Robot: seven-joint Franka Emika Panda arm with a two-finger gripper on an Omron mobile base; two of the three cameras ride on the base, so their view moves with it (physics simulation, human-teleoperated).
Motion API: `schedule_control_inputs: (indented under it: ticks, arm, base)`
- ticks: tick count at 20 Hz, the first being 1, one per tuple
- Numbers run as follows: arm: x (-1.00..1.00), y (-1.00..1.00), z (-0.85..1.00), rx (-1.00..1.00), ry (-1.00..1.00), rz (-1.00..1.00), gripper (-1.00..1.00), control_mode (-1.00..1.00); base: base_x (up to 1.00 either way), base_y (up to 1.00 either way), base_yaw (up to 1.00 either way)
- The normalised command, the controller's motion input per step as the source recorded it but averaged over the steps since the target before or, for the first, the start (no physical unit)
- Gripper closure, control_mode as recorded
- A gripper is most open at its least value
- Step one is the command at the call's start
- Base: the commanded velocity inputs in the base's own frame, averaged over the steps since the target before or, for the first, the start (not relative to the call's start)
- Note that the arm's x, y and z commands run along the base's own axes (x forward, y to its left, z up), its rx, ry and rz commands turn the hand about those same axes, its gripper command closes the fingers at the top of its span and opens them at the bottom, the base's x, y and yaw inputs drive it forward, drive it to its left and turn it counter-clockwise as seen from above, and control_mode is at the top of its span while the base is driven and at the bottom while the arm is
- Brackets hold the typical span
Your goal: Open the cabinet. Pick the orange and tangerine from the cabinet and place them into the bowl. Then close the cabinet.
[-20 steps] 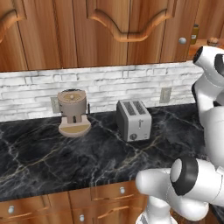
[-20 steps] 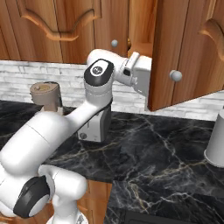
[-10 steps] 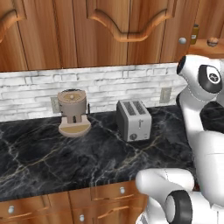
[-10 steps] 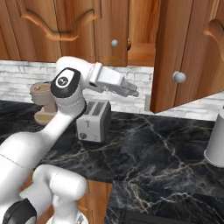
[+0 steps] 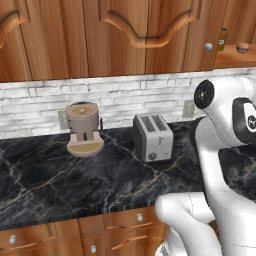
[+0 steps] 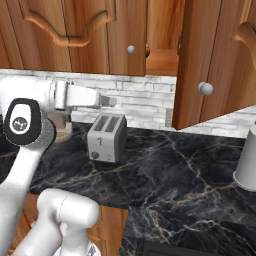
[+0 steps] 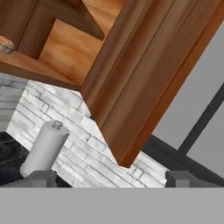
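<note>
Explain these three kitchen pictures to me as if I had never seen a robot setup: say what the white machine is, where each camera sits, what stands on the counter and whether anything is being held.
The white machine is a robot arm on a base that can drive. Two cameras ride on the base behind it, one to its left and one to its right. The third sits on the hand and looks along the gripper, whose two dark fingertips stand wide apart with nothing between them.

On the black marble counter stand a silver toaster, a brown coffee machine and a pale grey canister. Above, the cabinet has its door swung open. Something small and round rests on its shelf, too small to identify.
</note>
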Motion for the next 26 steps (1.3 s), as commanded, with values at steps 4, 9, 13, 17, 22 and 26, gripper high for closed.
schedule_control_inputs:
  ticks: [4,9,13,17,22,26]
  arm:
    - [-0.08,0.23,0.21,0.12,0.0,0.54,-1.0,-1.0]
    - [-0.02,0.08,0.0,0.32,0.0,0.44,-1.0,-1.0]
    - [0.0,0.11,0.0,0.37,-0.01,0.22,-1.0,-1.0]
    - [0.0,0.12,0.0,0.23,-0.11,0.06,-1.0,-1.0]
    - [-0.07,0.11,-0.07,0.18,-0.22,0.09,-1.0,-1.0]
    - [0.0,0.11,-0.4,0.25,-0.27,0.15,-1.0,-1.0]
  base:
    - [0.0,0.0,0.0]
    - [0.0,0.0,0.0]
    - [0.0,0.0,0.0]
    - [0.0,0.0,0.0]
    - [0.0,0.0,0.0]
    - [0.0,0.0,0.0]
